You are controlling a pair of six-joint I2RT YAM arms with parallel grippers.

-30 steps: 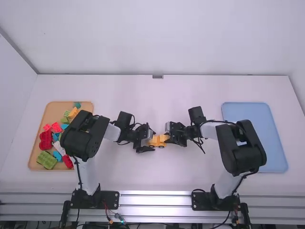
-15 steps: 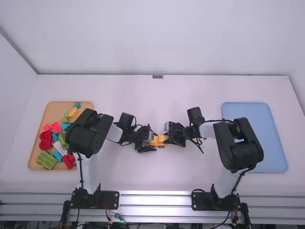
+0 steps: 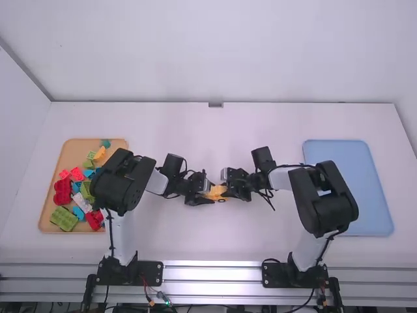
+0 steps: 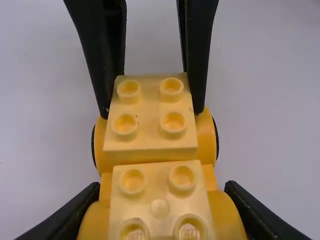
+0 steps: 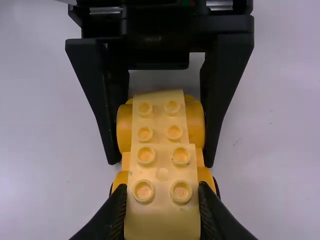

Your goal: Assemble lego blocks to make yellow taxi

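Observation:
Between the two grippers, near mid-table, a yellow taxi body (image 3: 215, 193) sits level with dark wheels on its near side. My left gripper (image 3: 206, 195) is at its left end and my right gripper (image 3: 228, 190) at its right end. In the left wrist view, my left gripper (image 4: 162, 196) is shut on the rounded sides of the yellow base (image 4: 208, 137), around a studded brick (image 4: 160, 212). In the right wrist view, my right gripper (image 5: 162, 189) is shut on the sides of a light yellow studded brick (image 5: 162, 170) on the base.
A wooden tray (image 3: 57, 225) at the left holds several red, green, blue, white and orange-yellow blocks, partly behind the left arm. A blue tray (image 3: 365, 189) stands at the right, its near-left part behind the right arm.
Over the last half second my right gripper has shifted slightly left, covering more of the taxi's right end. Earlier, the left arm's upper links shifted a little to the right.

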